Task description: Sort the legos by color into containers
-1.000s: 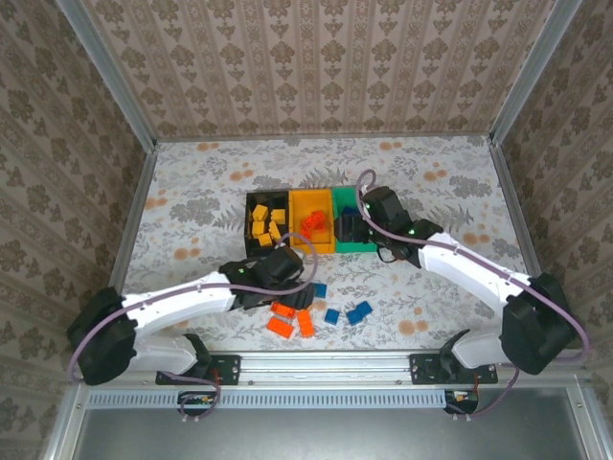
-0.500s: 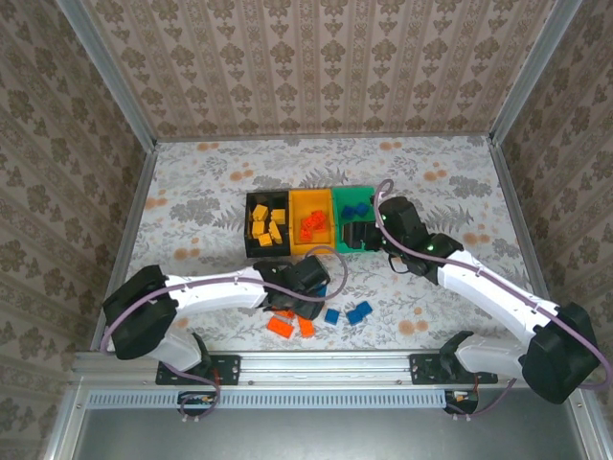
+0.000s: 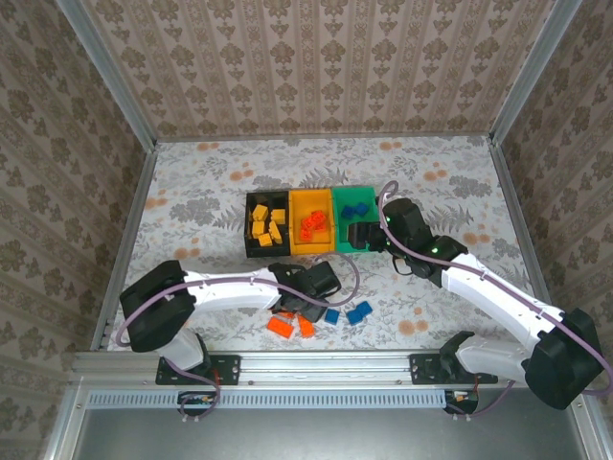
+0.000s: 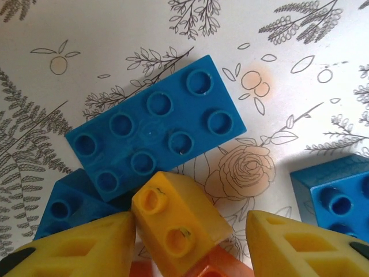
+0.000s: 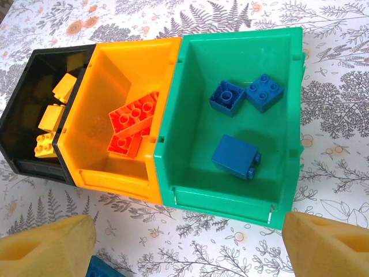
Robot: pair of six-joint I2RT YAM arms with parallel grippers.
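Note:
A yellow-orange lego [image 4: 179,228] lies tilted on a red-orange one [image 4: 222,266], between the fingers of my left gripper [image 4: 190,236]. The left finger [image 4: 86,248] touches it; a sliver of table shows before the right finger [image 4: 300,248]. Blue legos [image 4: 155,124] lie just beyond. My left gripper [image 3: 305,305] hangs low over the loose pile. My right gripper [image 5: 187,248] stands open and empty in front of the green container [image 5: 230,199], which holds three blue legos [image 5: 236,156]. Red-orange legos [image 5: 132,124] lie in the yellow-orange container [image 5: 115,179], yellow ones [image 5: 52,118] in the black container [image 5: 34,167].
Loose red-orange legos [image 3: 281,327] and blue legos [image 3: 359,311] lie on the flowered table near its front edge. The joined containers [image 3: 311,251] sit mid-table. Metal rails and patterned walls enclose the table.
My left gripper slid right over the loose pile and narrowed its jaws around the yellow lego. My right gripper drew back slightly at the green container, uncovering more of the blue legos inside.

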